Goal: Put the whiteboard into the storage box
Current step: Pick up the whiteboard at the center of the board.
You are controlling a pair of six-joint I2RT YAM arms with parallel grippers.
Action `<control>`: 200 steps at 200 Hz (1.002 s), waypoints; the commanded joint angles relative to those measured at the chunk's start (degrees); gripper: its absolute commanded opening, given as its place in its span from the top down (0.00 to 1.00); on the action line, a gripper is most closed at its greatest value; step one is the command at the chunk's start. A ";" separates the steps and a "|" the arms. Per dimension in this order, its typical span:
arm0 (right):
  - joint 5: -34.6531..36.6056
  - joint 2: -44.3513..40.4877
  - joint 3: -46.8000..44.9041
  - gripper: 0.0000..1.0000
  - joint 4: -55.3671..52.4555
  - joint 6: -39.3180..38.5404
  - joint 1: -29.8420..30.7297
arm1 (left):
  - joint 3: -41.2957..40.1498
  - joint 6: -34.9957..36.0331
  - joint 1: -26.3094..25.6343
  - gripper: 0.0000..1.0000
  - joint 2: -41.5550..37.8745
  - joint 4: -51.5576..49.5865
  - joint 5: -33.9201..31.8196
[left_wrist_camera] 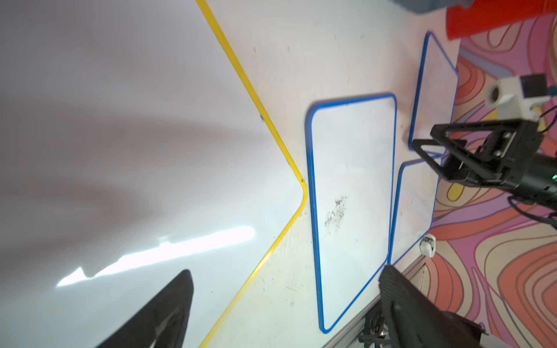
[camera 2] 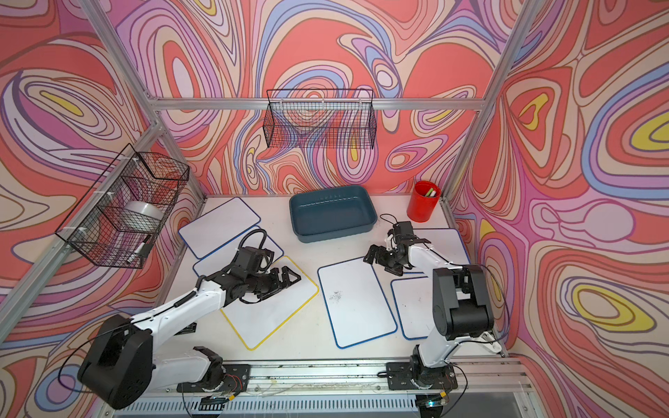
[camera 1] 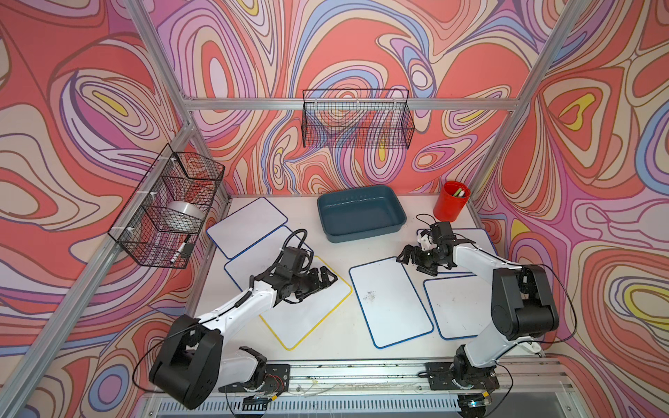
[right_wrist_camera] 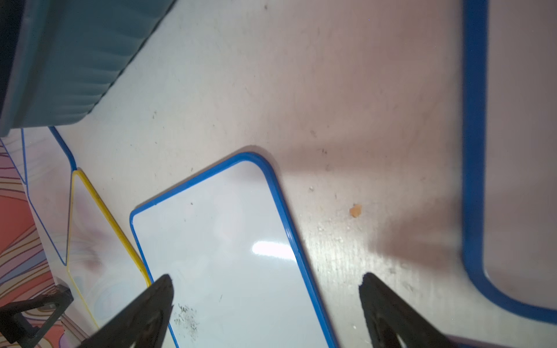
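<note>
The teal storage box [camera 1: 362, 217] [camera 2: 333, 215] stands empty at the back middle of the table; its wall [right_wrist_camera: 75, 60] shows in the right wrist view. Several whiteboards lie flat. My left gripper [camera 1: 327, 278] [left_wrist_camera: 284, 277] hovers open over the yellow-rimmed whiteboard [camera 1: 307, 315] [left_wrist_camera: 135, 135], one finger above its face and one off its edge. My right gripper [camera 1: 411, 258] [right_wrist_camera: 265, 280] is open, straddling the long right edge of the blue-rimmed whiteboard [camera 1: 389, 300] [right_wrist_camera: 226, 235] with a smudge. Nothing is held.
Two blue-rimmed boards [camera 1: 246, 224] overlap at the back left; two more [camera 1: 452, 307] lie at the right under my right arm. A red cup [camera 1: 450, 206] with markers stands at the back right. Wire baskets hang on the back wall [camera 1: 356, 123] and left wall [camera 1: 170, 210].
</note>
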 commanded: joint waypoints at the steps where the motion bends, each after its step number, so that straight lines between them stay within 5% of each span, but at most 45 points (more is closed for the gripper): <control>1: 0.81 0.01 -0.02 0.02 -4.10 -1.38 0.72 | 3.89 -4.26 -4.43 0.10 5.24 -1.33 -0.13; 105: 1.66 -3.56 -6.05 0.02 -4.17 -2.41 1.46 | 9.07 -16.91 -18.26 0.11 16.29 2.93 0.66; 200: 0.07 -6.54 -10.85 0.02 -2.06 0.17 2.46 | 11.33 -21.20 -20.44 0.12 26.28 13.78 1.43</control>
